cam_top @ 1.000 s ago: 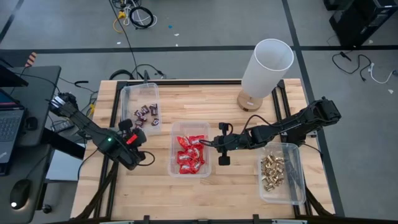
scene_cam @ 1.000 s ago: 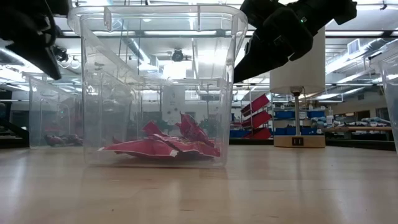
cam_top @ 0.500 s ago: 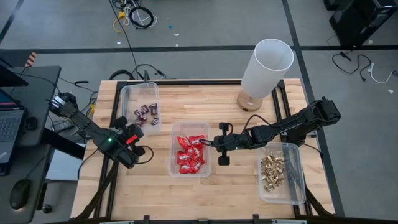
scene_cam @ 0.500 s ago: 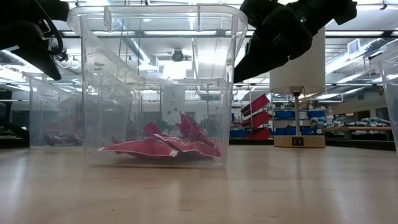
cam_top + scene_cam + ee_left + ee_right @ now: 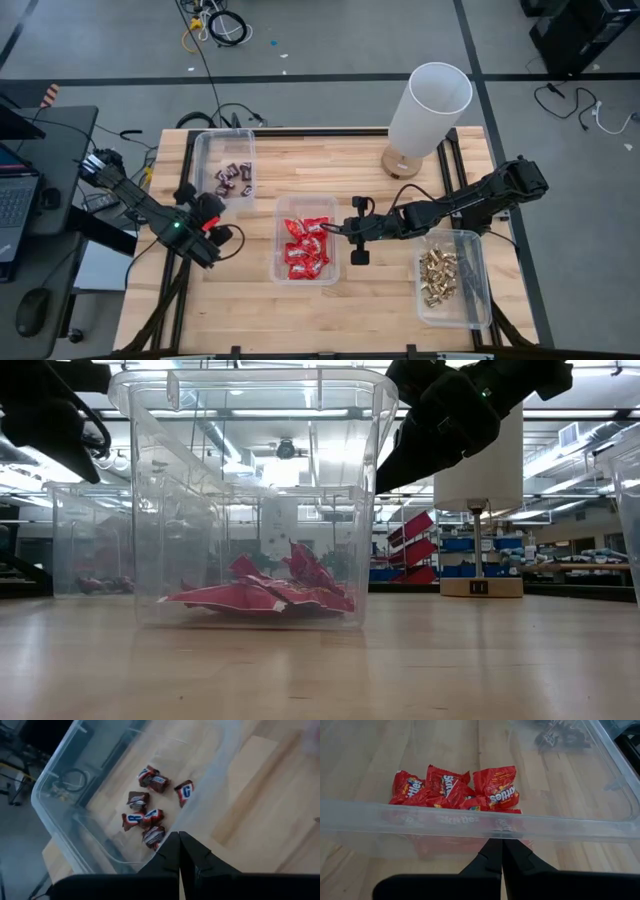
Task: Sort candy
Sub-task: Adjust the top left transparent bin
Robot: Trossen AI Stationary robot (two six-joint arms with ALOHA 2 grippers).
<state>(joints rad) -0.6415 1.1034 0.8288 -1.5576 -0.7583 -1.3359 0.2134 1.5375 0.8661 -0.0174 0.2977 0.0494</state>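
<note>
The left pincer (image 5: 216, 197), fingers pressed together and empty, hangs just beside the near rim of the clear plastic bin (image 5: 203, 150) holding the dark purple-brown mini bars (image 5: 148, 815); the right pincer (image 5: 333, 229), also closed on nothing, sits at the right rim of the middle clear bin (image 5: 278, 270) of shiny red packets (image 5: 451, 788); bare wooden worktop (image 5: 330, 165) lies between bins; gold-foil pieces (image 5: 437, 272) fill the right bin (image 5: 473, 300) near the worktop's edge.

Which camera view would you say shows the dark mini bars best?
The left wrist view: the dark mini bars lie close up in their clear bin, wrappers distinct. The high view shows them small; the low view only as a dim heap; the right wrist view barely.
</note>
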